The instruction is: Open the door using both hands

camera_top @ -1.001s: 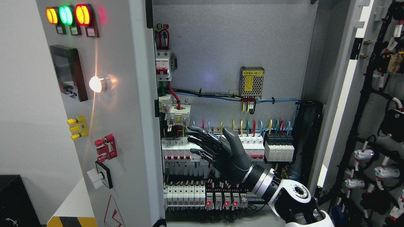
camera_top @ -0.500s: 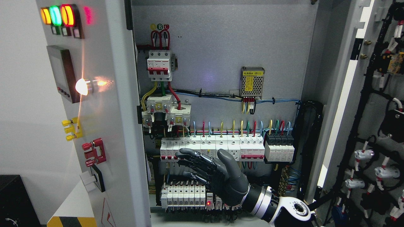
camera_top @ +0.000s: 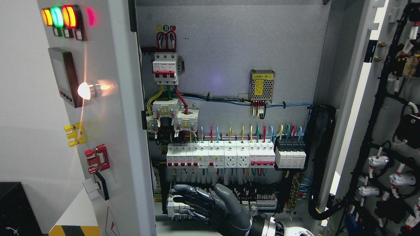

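Note:
The grey left door (camera_top: 108, 131) of the electrical cabinet stands swung open at the picture's left, carrying indicator lamps (camera_top: 59, 16), a dark meter (camera_top: 64, 77) and switches. The right door (camera_top: 384, 124) is wide open too, its inner side full of wiring. My right hand (camera_top: 200, 205), dark grey with its fingers stretched out flat and holding nothing, sits low in front of the bottom row of breakers, pointing left toward the left door's edge without touching it. Its arm enters at the bottom right. My left arm does not show.
Inside the cabinet (camera_top: 229, 42) are a red-topped main breaker (camera_top: 165, 67), a yellow-labelled power supply (camera_top: 262, 84), a row of white breakers (camera_top: 220, 157) and black cable bundles (camera_top: 323, 141). A black box (camera_top: 16, 209) stands at the lower left.
My right hand has dropped from in front of the breaker row to the bottom of the cabinet, moving slightly left. The left door swung further open early on and now holds still.

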